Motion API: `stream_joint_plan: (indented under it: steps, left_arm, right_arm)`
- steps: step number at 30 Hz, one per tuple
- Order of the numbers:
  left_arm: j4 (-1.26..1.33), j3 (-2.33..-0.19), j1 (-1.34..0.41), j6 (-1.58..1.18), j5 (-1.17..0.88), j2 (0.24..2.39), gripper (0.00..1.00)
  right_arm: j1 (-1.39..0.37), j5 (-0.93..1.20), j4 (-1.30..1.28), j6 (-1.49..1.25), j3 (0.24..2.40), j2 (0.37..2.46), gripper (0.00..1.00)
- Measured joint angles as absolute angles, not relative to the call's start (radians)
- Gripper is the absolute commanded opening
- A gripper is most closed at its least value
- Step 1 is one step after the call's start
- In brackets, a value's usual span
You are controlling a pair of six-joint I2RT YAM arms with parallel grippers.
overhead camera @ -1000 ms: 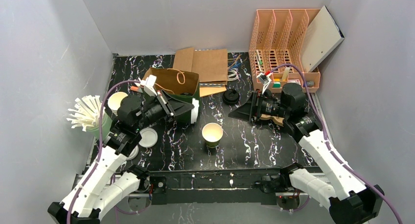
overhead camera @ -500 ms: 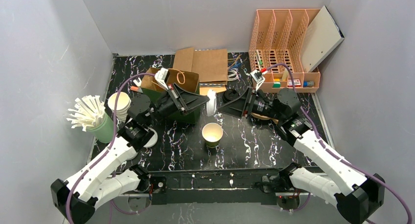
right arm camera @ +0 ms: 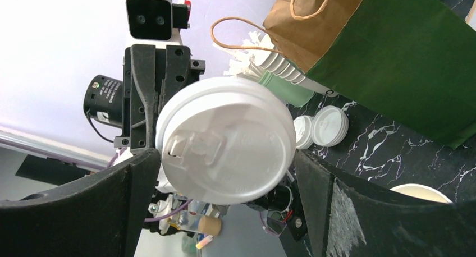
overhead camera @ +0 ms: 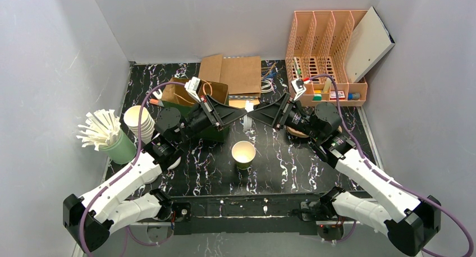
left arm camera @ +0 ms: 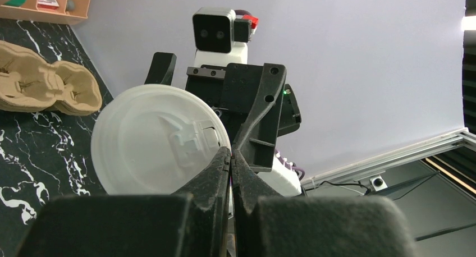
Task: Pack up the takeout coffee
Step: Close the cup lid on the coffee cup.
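Note:
A white coffee lid [left arm camera: 157, 139] is held in the air by its rim, my left gripper [left arm camera: 230, 156] shut on it. In the top view the lid [overhead camera: 247, 108] shows as a small white patch where the two grippers meet above the table's middle. My right gripper [right arm camera: 224, 156] is open, one finger on each side of the lid [right arm camera: 224, 139], with small gaps showing. An open paper cup [overhead camera: 243, 154] stands on the table just in front of them. The green and brown paper bag [overhead camera: 205, 94] stands behind the left gripper [overhead camera: 241, 112].
A cardboard cup carrier [left arm camera: 45, 86] lies under the right arm. A stack of cups [overhead camera: 137, 119] and a green cup of white straws [overhead camera: 106, 134] stand at the left, loose lids [right arm camera: 328, 125] near them. An orange file rack [overhead camera: 325, 55] fills the back right.
My left arm has carried the lid up and right to the middle. The right arm has swung left to meet it, and its open fingers now flank the lid.

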State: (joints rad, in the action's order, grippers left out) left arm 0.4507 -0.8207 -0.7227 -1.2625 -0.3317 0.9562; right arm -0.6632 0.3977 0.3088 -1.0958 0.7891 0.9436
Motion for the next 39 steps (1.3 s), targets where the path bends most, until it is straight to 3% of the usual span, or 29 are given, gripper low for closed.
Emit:
stream_joint_plan:
  steps: [39]
  left_arm:
    - [0.528,-0.82,-0.731,-1.261,-0.334,0.941,0.0]
  right_arm:
    - [-0.664,0.421,0.372,-1.311,0.789,0.958,0.96]
